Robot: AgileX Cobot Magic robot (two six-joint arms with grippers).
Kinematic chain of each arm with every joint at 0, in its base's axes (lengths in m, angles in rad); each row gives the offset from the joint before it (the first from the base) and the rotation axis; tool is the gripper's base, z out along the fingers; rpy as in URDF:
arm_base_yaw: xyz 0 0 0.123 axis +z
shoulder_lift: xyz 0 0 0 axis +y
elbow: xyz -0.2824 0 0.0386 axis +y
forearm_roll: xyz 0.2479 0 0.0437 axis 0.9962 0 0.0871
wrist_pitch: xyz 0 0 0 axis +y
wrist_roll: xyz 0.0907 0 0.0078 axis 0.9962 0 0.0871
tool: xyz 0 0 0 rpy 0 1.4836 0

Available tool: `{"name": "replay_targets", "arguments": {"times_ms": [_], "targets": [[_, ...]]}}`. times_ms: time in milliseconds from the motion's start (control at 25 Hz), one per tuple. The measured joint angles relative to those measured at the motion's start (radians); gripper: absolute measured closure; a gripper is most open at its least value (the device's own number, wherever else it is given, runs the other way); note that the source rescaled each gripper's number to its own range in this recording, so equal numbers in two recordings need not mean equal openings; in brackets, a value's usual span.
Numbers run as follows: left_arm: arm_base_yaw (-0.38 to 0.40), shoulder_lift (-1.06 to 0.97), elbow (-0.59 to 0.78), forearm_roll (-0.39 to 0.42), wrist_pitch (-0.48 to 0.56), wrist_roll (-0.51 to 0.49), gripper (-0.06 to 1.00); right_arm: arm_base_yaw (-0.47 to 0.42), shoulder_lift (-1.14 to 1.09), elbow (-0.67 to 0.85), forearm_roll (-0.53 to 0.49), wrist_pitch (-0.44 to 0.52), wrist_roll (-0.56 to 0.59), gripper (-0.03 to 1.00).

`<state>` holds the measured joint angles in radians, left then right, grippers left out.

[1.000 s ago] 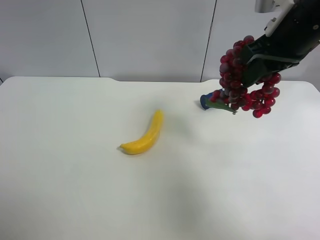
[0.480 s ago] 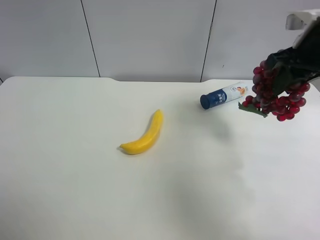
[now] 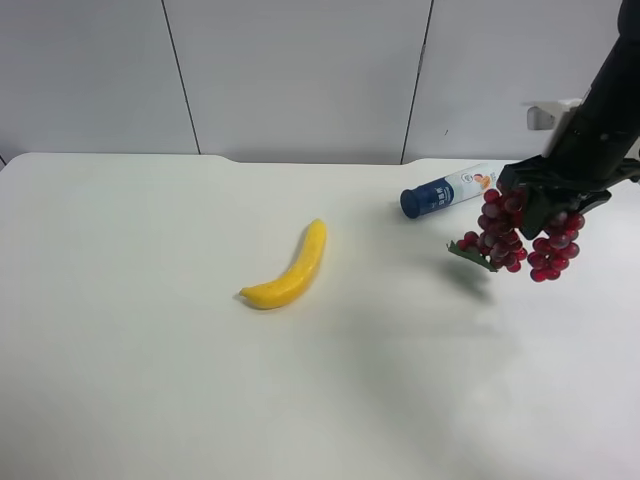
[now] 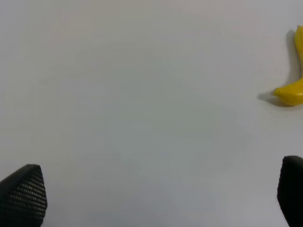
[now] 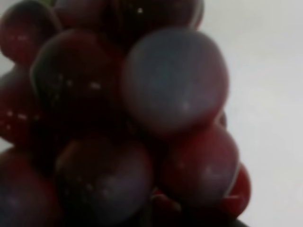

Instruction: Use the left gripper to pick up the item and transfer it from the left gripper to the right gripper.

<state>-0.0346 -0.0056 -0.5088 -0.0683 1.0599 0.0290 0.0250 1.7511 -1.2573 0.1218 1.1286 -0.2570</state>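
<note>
Here, your right gripper (image 3: 545,203) is clenched on the item (image 3: 500,236), a grape bunch that should handle light, slick and floppy, hanging at mid-right of the frame above the table (image 3: 150,400), best pinched at its thick middle, the arm (image 3: 612,90) slanting down from the upper right corner; the left gripper (image 4: 156,194) gapes empty.

Spanning the exterior high view from side to side: white table (image 3: 150,400), matte and plain. Running along its far edge: a straight line, breaking at one small step (image 3: 230,157) toward the view's left. Standing directly behind: wall (image 3: 300,70) of pale grey panels. Dividing those panels: thin dark vertical seams (image 3: 181,80). Lighting the scene evenly, casting only soft, faint shadows on the tabletop. Filling the left wrist view: same bare white table surface.
</note>
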Motion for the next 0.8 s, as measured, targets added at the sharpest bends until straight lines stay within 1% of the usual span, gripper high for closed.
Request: {"name": "replay_targets", "arguments": {"times_ms": [240, 360, 640, 800], "targets": [[0.000, 0.000, 0.000, 0.000, 0.000, 0.000, -0.06, 0.000, 0.053, 0.005, 0.000, 0.023, 0.019, 0.96], [0.000, 0.000, 0.000, 0.000, 0.000, 0.000, -0.06, 0.000, 0.055, 0.053, 0.000, 0.013, 0.019, 0.96], [0.000, 0.000, 0.000, 0.000, 0.000, 0.000, -0.06, 0.000, 0.055, 0.223, 0.002, -0.095, 0.019, 0.97], [0.000, 0.000, 0.000, 0.000, 0.000, 0.000, -0.06, 0.017, 0.055, 0.295, -0.006, -0.182, 0.019, 0.97]]}}
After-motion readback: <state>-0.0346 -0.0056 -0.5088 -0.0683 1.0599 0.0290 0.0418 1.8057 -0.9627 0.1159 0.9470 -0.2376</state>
